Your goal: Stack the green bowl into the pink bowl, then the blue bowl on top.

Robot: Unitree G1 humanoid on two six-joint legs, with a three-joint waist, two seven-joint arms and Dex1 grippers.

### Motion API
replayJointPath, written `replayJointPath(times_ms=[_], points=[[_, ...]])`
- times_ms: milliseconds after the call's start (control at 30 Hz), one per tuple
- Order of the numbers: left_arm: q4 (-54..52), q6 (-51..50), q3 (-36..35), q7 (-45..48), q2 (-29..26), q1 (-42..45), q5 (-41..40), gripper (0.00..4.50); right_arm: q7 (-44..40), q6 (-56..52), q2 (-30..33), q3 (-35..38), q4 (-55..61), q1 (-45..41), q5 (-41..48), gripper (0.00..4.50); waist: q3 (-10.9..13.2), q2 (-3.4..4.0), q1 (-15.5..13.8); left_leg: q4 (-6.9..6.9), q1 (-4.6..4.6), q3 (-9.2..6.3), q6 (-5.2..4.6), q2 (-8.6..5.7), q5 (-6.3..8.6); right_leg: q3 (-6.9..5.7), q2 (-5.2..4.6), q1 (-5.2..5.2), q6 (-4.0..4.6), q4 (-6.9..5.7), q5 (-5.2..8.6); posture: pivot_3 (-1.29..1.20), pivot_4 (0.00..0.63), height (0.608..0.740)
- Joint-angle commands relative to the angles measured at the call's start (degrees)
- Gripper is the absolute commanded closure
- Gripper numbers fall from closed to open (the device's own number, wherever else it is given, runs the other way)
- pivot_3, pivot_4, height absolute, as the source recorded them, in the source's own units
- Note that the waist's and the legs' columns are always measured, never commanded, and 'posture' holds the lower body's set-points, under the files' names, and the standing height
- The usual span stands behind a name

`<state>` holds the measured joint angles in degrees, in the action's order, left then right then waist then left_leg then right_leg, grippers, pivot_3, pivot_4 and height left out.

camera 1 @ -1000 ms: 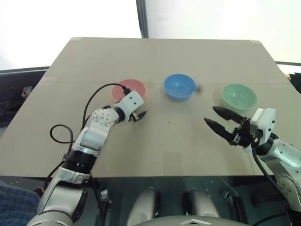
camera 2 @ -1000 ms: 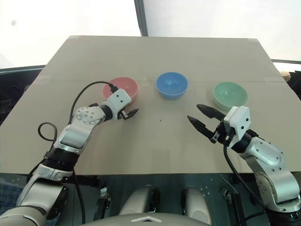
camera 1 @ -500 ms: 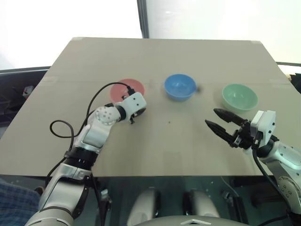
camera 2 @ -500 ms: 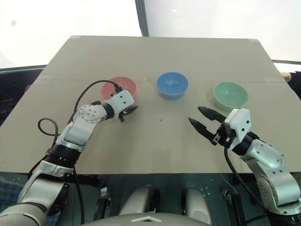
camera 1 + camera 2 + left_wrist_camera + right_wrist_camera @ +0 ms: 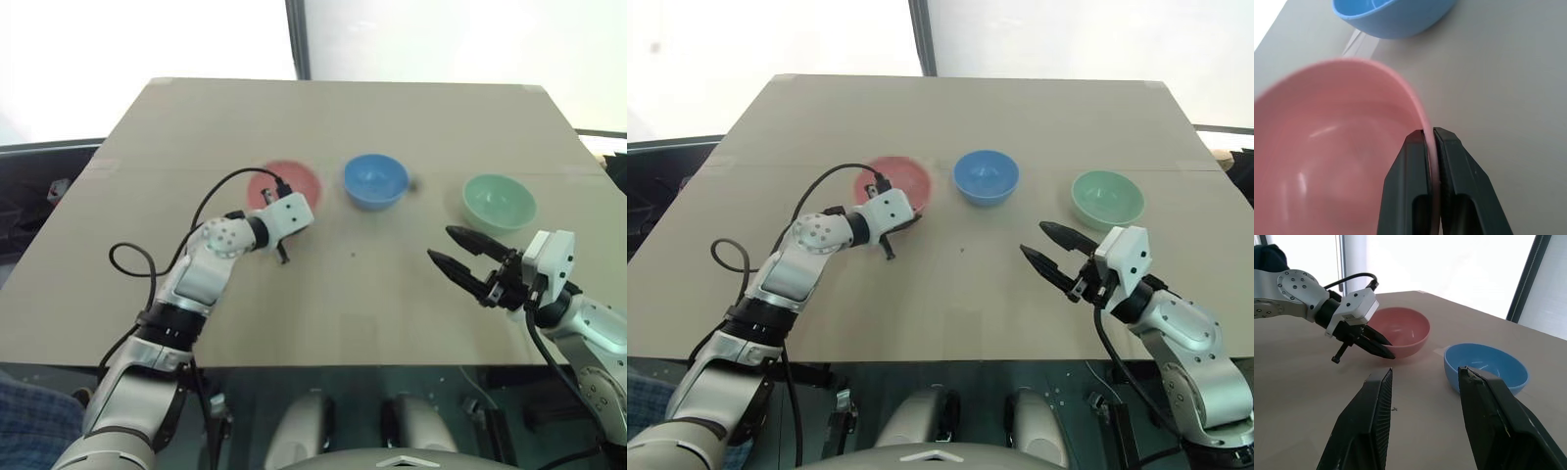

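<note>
The pink bowl (image 5: 284,182) sits left of centre on the table, and my left gripper (image 5: 1430,133) is shut on its near rim, one finger inside and one outside. In the middle of the row stands the blue bowl (image 5: 375,179), a short way to the right of the pink one. The green bowl (image 5: 499,201) rests at the right end. In front of the green bowl my right gripper (image 5: 439,243) hovers open above the table, holding nothing and pointing toward the other two bowls.
The three bowls stand in a row across the tan table (image 5: 343,127). A black cable (image 5: 211,196) loops over my left forearm. Bare tabletop lies between the bowls and the front edge.
My left gripper has shut on the pink bowl's rim, and the bowl has shifted a little right toward the blue bowl. The right arm has stayed still.
</note>
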<state>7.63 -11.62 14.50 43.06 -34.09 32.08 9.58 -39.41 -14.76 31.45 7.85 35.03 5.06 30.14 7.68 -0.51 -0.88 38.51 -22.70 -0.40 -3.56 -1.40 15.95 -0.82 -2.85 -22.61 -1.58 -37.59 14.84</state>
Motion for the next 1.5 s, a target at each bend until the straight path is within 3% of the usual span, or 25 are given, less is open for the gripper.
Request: replayJointPath(times_ms=[33, 233, 367, 533, 800, 1033, 1133, 1367, 1500], points=[[-1.74, 0.87, -0.40, -0.01, 0.39, 0.47, 0.04, 4.39, 0.22, 1.33, 0.30, 1.66, 1.41, 0.10, -0.01, 2.29, 0.00, 0.00, 0.00, 0.00, 0.00, 0.00, 0.00, 0.00, 0.00, 0.00, 0.00, 0.00, 0.00, 0.00, 0.00, 0.00, 0.150, 0.740], [-4.04, 2.55, -0.07, 1.04, 2.10, 0.77, -1.06, 4.39, 0.14, 1.25, 0.50, 1.93, 1.00, -0.23, -0.27, 2.29, 0.00, 0.00, 0.01, 0.01, 0.00, 0.00, -0.01, 0.00, 0.00, 0.00, 0.03, 0.00, 0.00, -0.02, 0.00, 0.00, 0.150, 0.740], [-14.41, 5.92, 1.30, 9.38, 2.89, -2.46, -8.65, 4.39, 0.04, 1.17, 0.68, 1.97, 1.14, 0.13, -0.46, 2.29, 0.00, -0.01, -0.06, 0.02, -0.02, 0.00, 0.05, 0.00, -0.03, 0.00, 0.01, 0.00, 0.00, 0.01, 0.00, 0.00, 0.150, 0.740], [-23.83, 2.60, 3.87, 19.82, -1.29, -6.78, -15.18, 4.39, -0.04, 0.98, 0.92, 2.49, 1.29, 0.45, -0.21, 2.29, -0.01, 0.02, 0.41, 0.00, 0.03, 0.06, 0.12, 0.05, -0.07, 0.07, 0.03, 0.00, 0.01, 0.01, 0.01, 0.00, 0.150, 0.740], [-22.93, 1.09, 4.23, 20.20, -2.09, -6.60, -14.29, 4.39, 0.23, 0.76, 0.83, 2.57, 1.65, 0.96, -0.26, 2.29, 0.00, 0.02, 0.01, 0.08, 0.19, 0.03, -0.04, 0.05, 0.00, 0.03, 0.06, 0.16, 0.01, -0.12, 0.01, 0.00, 0.150, 0.740], [-21.35, 2.40, 3.31, 18.71, -0.29, -5.90, -14.48, 2.33, 0.20, 0.96, 0.83, 2.81, 1.37, 1.01, -0.37, 2.29, 0.00, 0.02, 0.03, 0.08, 0.15, 0.03, -0.06, 0.04, 0.02, 0.04, 0.09, 0.15, 0.00, -0.05, 0.02, 0.00, 0.150, 0.740], [-23.67, -0.11, 2.26, 21.29, 0.01, -6.98, -19.56, 1.17, 0.41, 1.02, 0.63, 2.55, 1.42, 0.93, -0.60, 2.29, 0.00, 0.01, 0.05, 0.09, 0.16, 0.03, -0.08, 0.04, 0.02, 0.03, 0.10, 0.15, 0.00, -0.07, 0.02, 0.00, 0.150, 0.740], [-28.62, -17.27, -7.55, 20.54, 0.90, -7.19, -40.13, 1.17, 0.20, 0.49, 1.54, 2.87, 0.65, 0.75, -1.11, 2.29, 0.01, 0.01, 0.10, 0.09, 0.16, 0.02, -0.07, 0.07, 0.02, 0.03, 0.10, 0.15, 0.00, -0.08, 0.02, 0.00, 0.150, 0.740], [-28.41, -22.08, -13.00, 17.81, 0.67, -7.22, -45.90, 1.17, 1.15, 0.11, 2.99, 2.94, -1.97, -0.28, -4.07, 2.29, 0.01, 0.01, 0.11, 0.11, 0.19, 0.02, -0.07, 0.07, 0.02, 0.03, 0.12, 0.17, -0.01, -0.08, 0.02, 0.00, 0.150, 0.740]])
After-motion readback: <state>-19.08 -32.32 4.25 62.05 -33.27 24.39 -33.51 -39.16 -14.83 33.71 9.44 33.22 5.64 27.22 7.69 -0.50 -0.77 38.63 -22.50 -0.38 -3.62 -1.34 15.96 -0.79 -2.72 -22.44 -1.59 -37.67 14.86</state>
